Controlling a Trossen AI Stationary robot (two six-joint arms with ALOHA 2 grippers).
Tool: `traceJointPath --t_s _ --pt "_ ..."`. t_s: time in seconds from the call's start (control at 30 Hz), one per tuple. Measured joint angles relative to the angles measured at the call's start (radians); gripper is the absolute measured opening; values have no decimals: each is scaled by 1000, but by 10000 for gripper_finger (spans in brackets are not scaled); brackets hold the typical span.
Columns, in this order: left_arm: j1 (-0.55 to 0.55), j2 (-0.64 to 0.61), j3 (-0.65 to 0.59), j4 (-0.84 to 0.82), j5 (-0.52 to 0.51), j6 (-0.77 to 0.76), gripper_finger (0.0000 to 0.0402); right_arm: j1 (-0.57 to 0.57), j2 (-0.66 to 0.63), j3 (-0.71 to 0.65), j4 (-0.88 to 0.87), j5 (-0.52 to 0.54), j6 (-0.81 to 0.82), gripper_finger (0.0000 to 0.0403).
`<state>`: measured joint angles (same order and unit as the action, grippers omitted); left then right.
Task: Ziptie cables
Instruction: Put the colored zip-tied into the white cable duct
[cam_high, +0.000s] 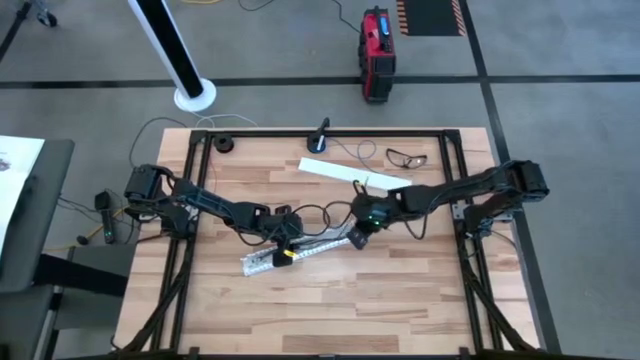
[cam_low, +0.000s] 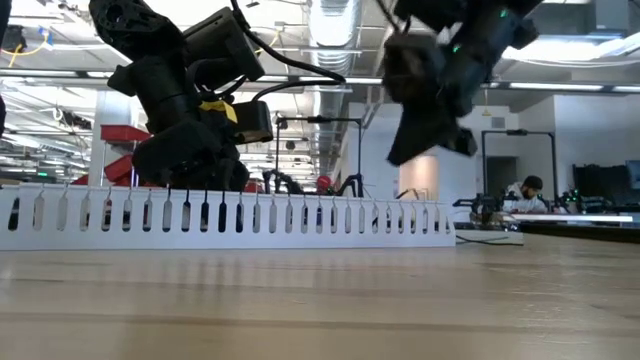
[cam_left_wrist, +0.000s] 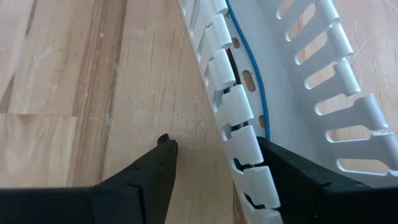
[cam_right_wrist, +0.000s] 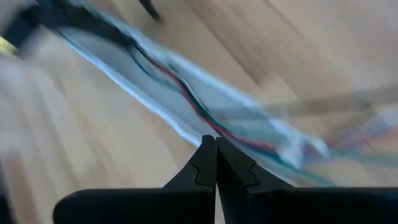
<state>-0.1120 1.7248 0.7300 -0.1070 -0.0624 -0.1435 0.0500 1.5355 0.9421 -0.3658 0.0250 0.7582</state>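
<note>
A: Clearance around both grippers, please.

B: Left gripper (cam_high: 284, 243) is low over the near end of the white slotted cable duct (cam_high: 300, 251), near the middle of the wooden table (cam_high: 330, 310). Bare wood lies open on the side of the duct toward the front edge. Behind the right gripper (cam_high: 357, 238) a flat white strip (cam_high: 352, 174) lies apart from the duct, with safety glasses (cam_high: 405, 157) beyond it near the far edge.

A: State of the left gripper?

B: Spread. In the left wrist view its fingers (cam_left_wrist: 155, 171) straddle one slotted side wall of the duct (cam_left_wrist: 239, 134): one finger outside on the wood, the other inside the channel. Neither presses the wall.

A: And the right gripper?

B: Closed. In the right wrist view its fingertips (cam_right_wrist: 214, 163) meet with nothing between them. It hangs above the duct's other end, clear of the table, as the low view shows (cam_low: 430, 125).

A: Location of the cables relative to the grippers?

B: The cables (cam_right_wrist: 186, 93) run lengthwise inside the channel, below and ahead of the right gripper; that view is blurred, so a count cannot be given. One thin blue wire (cam_left_wrist: 252, 68) lies on the channel floor just beyond the left gripper's inner finger, not touching it.
</note>
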Motion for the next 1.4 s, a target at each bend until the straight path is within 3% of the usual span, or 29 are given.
traceJointPath --t_s 0.17,1.4 --pt "0 0 0 0 0 0 207 30 38 -3 -118 0 0 0" --pt "0 0 -1 9 -2 -8 207 -65 57 16 -109 -19 -94 0"
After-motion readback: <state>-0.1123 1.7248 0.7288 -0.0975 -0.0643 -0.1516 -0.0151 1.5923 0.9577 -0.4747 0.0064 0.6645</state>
